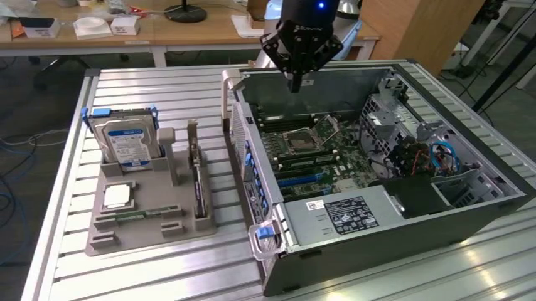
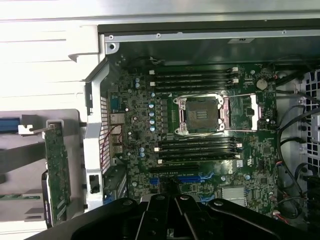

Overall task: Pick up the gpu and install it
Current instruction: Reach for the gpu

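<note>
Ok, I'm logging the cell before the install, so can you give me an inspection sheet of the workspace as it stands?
Surface: slatted metal table, grey parts holder on it.
Job's things: gpu on edge in the holder, untouched; open PC case beside it, motherboard exposed.
Clutter: hard drive, CPU and memory stick in the holder.
Grippers: pincer shut, empty, over the open case.
Cables: blue cables inside the case.
Surroundings: wooden desk with small boxes, wooden cabinet.

light: bright, even | glare: table (image 2: 40, 60) washed white | shadow: computer case (image 1: 335, 88) interior dim
</note>
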`<state>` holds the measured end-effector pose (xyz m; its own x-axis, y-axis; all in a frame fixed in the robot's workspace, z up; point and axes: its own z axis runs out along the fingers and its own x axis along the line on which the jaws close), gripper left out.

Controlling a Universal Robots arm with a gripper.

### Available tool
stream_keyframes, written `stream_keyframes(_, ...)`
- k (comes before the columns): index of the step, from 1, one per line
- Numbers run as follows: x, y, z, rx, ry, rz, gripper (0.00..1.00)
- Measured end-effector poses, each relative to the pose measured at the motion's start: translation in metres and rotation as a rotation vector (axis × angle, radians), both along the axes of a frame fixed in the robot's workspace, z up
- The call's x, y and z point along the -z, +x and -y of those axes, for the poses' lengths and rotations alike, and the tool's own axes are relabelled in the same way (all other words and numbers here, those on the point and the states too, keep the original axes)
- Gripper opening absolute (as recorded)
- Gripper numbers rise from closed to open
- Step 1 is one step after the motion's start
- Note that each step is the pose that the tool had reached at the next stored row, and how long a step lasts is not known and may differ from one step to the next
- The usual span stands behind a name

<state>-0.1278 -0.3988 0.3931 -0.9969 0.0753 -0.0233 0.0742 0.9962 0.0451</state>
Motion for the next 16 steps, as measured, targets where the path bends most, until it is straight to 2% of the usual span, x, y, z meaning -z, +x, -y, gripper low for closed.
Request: stream_keyframes(16, 0.0003, -0.004, 0.0, 0.0, 0.0, 0.0, 0.11)
